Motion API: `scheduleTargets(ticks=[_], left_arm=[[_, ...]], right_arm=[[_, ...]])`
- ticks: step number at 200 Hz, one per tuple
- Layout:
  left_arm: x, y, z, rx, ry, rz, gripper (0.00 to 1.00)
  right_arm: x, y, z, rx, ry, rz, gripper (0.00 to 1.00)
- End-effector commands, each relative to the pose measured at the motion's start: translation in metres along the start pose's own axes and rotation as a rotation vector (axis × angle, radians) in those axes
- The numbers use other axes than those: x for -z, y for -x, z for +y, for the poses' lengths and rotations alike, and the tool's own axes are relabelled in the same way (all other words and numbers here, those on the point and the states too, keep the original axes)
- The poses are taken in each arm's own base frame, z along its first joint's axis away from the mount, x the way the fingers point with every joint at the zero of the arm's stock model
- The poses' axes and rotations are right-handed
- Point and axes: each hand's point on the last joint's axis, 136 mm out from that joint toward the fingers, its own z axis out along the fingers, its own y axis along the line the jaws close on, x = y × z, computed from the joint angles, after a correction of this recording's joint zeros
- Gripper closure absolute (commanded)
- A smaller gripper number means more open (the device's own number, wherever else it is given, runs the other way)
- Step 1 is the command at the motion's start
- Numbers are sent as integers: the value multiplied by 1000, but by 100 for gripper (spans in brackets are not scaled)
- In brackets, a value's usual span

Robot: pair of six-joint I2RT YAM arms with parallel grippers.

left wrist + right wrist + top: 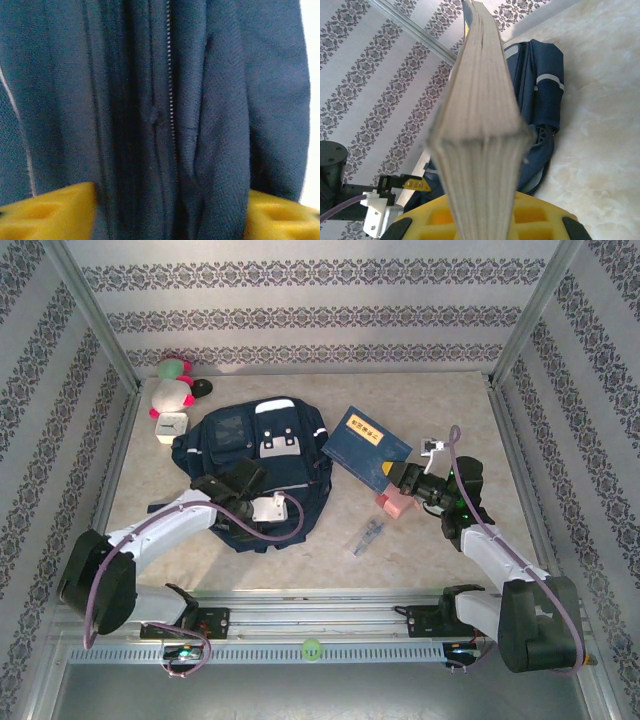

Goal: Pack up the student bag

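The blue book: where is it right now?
The book is right of centre in the top view, just right of the backpack, its near corner clamped in the right gripper.

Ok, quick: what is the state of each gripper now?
Left gripper: open, fingers apart over the student bag.
Right gripper: closed on the blue book.

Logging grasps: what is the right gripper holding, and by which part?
The blue book. The right gripper is clamped across its covers at the page-edge corner nearest the arm.
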Motion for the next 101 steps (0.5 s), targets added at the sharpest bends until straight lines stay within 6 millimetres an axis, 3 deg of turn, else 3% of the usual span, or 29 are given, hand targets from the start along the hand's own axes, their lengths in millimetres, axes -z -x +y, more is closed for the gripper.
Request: scheduleTargets(ticks=[1, 20, 37, 57, 72, 88, 101], left_arm=[[9, 12, 16, 35, 85, -40, 57], [38, 37, 27, 114, 106, -171, 83], [77, 69, 40, 197, 126, -357, 94], [119, 98, 63, 331, 176, -541, 100], [140, 112, 82, 444, 217, -640, 100], [154, 122, 99, 530, 253, -715, 100], [159, 127, 110, 579, 285, -747, 100]], right_arm=[[-1, 7, 9, 11, 22, -16, 100], [1, 6, 7, -16, -1, -14, 100], [10, 13, -10, -62, -115, -68, 100], [31, 24, -31, -147, -261, -172, 100], [44, 29, -31, -177, -305, -210, 100], [63, 28, -38, -225, -406, -257, 100], [71, 27, -31, -238, -406, -287, 100]])
